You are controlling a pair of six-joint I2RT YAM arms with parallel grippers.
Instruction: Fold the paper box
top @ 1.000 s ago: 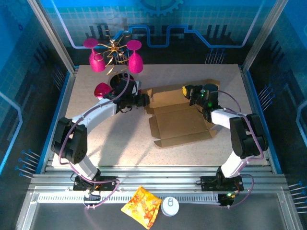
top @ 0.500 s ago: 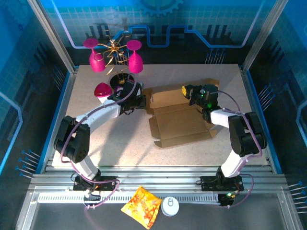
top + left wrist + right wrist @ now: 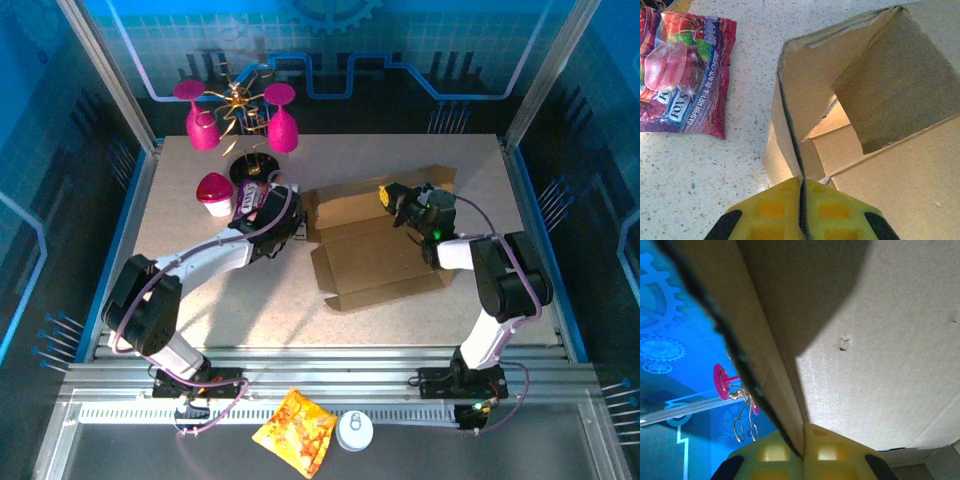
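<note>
- You have the paper box [image 3: 375, 245] lying just right of the table's centre. It is plain brown corrugated cardboard, thin and rectangular, with its base panel flat and the flaps partly raised.
- Through the left wrist camera, the box's [image 3: 890, 165] 9 o'clock wall stands upright with a dark raw edge. An inner flap leans over the base, and a slot shows beneath it.
- Your left gripper [image 3: 801, 200] is pressed together on that wall's top edge, with the cardboard pinched between its yellow pads [image 3: 772, 210].
- Your right gripper [image 3: 802, 445] pinches a raised panel at the box's 12 o'clock side. The panel's [image 3: 880, 340] face is smooth apart from one small dent.
- The speckled table [image 3: 220, 300] lies bare from the box's 6 o'clock round to 8 o'clock.
- A glossy purple snack packet [image 3: 682, 75] lies flat at the box's 10 o'clock, near the wall, with a strip of table between them.
- A pink cup [image 3: 214, 192] stands beyond the packet, and a stand with pink glasses [image 3: 240, 110] sits at the table's 11 o'clock edge.
- An orange snack bag [image 3: 296, 430] and a white round lid [image 3: 354, 430] lie off the table at 6 o'clock.
</note>
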